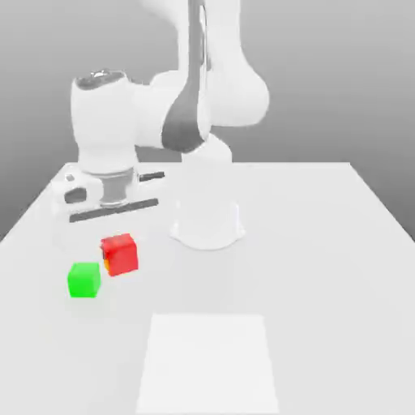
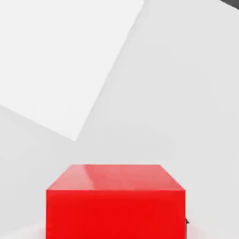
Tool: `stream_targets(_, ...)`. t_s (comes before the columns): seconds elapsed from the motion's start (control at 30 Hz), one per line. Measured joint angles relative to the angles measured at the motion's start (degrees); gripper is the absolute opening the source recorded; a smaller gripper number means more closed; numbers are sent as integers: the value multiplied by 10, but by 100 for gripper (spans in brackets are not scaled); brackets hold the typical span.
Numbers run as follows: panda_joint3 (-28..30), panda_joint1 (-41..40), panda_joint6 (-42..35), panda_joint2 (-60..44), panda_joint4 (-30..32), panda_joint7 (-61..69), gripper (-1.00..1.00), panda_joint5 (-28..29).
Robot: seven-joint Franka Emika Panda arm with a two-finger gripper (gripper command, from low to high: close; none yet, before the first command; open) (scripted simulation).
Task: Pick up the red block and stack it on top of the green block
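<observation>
Exterior view: white table (image 1: 340, 243) bearing a paler white square patch (image 1: 209, 361) near its front edge and the arm's round base (image 1: 207, 223) at centre. Green block (image 1: 83, 280) sat on the table toward that view's left. Red block (image 1: 120, 254) was just beside it, slightly higher, under the hand, clamped in the closed gripper (image 1: 113, 243). Fingers largely blurred and hidden by the cube. Hand view: red block (image 2: 115, 200) close up, lower part cut off.
</observation>
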State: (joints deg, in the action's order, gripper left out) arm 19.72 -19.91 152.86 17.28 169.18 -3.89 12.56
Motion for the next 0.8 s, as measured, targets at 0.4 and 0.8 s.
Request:
stream_targets(0.4,68,-43,22,-41,-7,-22,-100,-55)
stream_targets(0.8,93,4,145,-161,-4,44,-100,-152)
